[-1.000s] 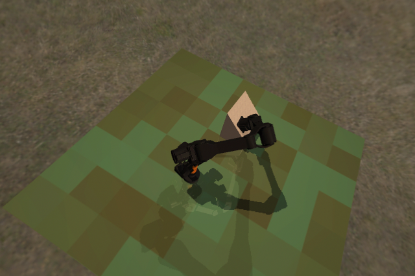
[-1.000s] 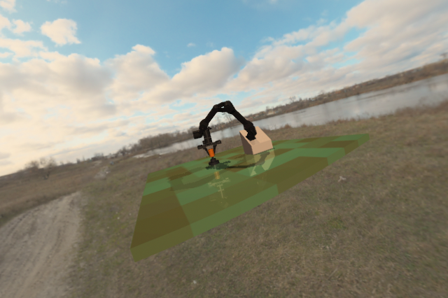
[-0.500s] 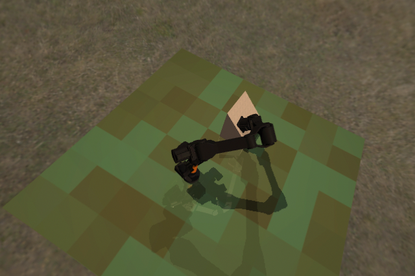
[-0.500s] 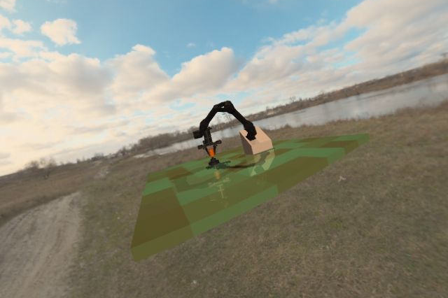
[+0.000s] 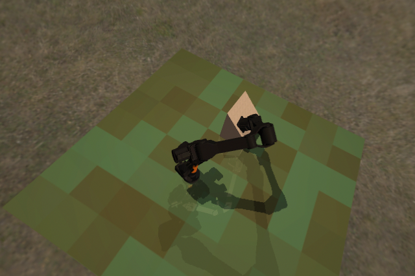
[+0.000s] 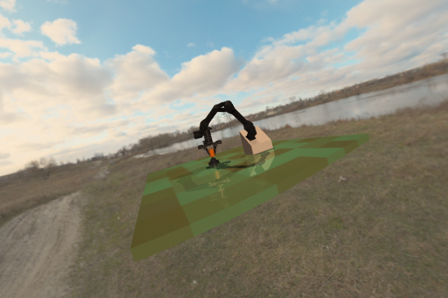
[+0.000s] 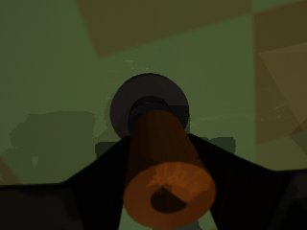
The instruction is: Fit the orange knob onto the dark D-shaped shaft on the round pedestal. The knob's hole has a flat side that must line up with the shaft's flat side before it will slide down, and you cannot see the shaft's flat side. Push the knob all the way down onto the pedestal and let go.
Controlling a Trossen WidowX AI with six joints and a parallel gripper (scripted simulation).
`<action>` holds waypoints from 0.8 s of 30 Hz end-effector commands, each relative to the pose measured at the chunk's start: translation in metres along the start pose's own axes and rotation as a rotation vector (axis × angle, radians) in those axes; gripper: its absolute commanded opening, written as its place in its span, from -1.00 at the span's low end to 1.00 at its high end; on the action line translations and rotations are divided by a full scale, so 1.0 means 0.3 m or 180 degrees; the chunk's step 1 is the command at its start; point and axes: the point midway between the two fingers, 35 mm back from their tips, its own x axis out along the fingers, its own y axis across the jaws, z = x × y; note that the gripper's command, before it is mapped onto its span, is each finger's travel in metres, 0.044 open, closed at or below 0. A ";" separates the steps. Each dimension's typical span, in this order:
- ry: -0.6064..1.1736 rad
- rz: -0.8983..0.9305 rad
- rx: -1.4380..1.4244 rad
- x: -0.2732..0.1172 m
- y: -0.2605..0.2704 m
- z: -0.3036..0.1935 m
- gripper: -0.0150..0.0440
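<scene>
A big green and brown mat (image 5: 127,199) (image 6: 231,211) (image 7: 216,53) lies under everything. The black arm (image 5: 231,146) (image 6: 236,115) bends up high, and the side view shows its arch best. A tan block (image 5: 242,109) (image 6: 261,143) sits by its foot. The round stand (image 5: 193,177) (image 6: 213,164) (image 7: 126,101) looks like a full circle only from the wrist. The gripper (image 5: 193,170) (image 6: 211,153) (image 7: 158,140) squeezes the orange knob (image 5: 194,168) (image 6: 211,152) (image 7: 163,149) above the stand. Only the wrist view shows the knob's hole.

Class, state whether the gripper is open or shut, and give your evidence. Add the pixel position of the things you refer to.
Shut on the orange knob (image 5: 194,168) (image 6: 211,152) (image 7: 160,144): the gripper's fingers press against both sides.
</scene>
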 end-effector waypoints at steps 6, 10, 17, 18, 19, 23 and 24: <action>-0.0009 0.0022 0.0534 -0.017 0.010 -0.005 -0.49; -0.0008 0.0022 0.0665 -0.016 0.017 -0.007 -0.49; -0.0008 0.0022 0.0665 -0.008 0.022 -0.002 -0.49; -0.0008 0.0022 0.0665 -0.009 0.021 -0.001 -0.49; -0.0008 0.0022 0.0665 -0.009 0.021 -0.001 -0.49; -0.0008 0.0022 0.0665 -0.010 0.018 0.000 -0.49; -0.0008 0.0022 0.0665 -0.010 0.017 0.000 -0.49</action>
